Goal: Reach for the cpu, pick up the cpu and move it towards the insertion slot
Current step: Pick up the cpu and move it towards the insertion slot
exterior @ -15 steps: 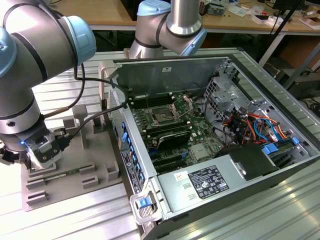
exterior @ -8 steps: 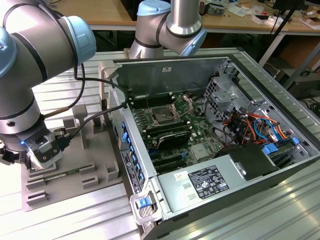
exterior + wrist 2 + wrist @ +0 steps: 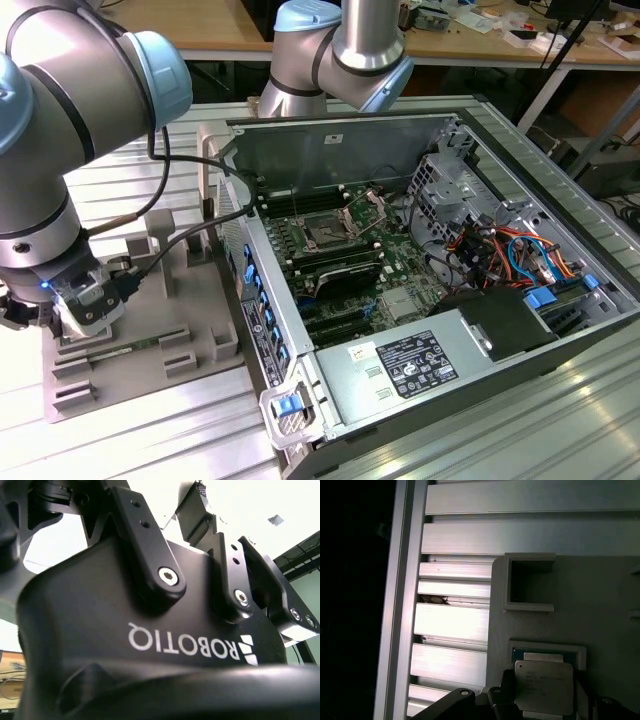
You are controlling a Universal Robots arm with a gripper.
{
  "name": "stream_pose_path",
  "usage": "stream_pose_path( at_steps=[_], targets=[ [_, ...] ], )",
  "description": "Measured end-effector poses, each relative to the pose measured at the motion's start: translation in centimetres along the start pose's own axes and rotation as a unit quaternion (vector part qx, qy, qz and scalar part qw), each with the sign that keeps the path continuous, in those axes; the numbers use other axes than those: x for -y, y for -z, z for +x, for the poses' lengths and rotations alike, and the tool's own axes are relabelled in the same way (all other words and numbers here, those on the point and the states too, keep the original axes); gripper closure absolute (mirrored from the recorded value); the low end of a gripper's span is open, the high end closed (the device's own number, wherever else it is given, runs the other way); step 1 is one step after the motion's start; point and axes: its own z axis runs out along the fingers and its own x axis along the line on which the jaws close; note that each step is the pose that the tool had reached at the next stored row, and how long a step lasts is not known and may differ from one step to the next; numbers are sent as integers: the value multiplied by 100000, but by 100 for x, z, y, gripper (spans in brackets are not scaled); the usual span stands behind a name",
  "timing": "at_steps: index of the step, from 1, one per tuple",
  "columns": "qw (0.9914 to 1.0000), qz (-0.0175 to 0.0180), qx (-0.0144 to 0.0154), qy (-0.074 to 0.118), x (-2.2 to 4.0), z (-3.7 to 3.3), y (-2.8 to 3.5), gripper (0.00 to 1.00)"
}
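First wrist view: the gripper (image 3: 542,702) has its jaws pinching the cpu (image 3: 543,682) by opposite edges, over a square pocket (image 3: 547,649) of the grey tray (image 3: 605,605). In the exterior view, the insertion slot (image 3: 325,234) lies well apart from the gripper, inside the open computer case (image 3: 520,330).

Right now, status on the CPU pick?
Tool shut on small silvery square chip, over grey tray. Dark metal-framed socket apart, inside open case. Case wall between.
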Motion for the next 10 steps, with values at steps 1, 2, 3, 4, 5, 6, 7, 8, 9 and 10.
stream_pose_path(
  at_steps=[1,2,3,4,5,6,7,8,9,10],
  targets=[
    [100000,5,-10,-1,0,0,5,45],
    [100000,7,-8,-1,0,0,8,45],
    [100000,5,-6,-1,-1,0,10,45],
    [100000,6,-6,-1,-1,0,12,45],
    [100000,5,-7,-3,-1,0,14,45],
    [100000,3,-5,-2,-1,0,16,45],
    [100000,8,-10,-2,-1,0,18,45],
    [100000,7,-7,-1,-1,0,20,45],
    [100000,8,-10,-1,-1,0,22,45],
    [100000,9,-12,-2,-1,0,26,45]
  ],
)
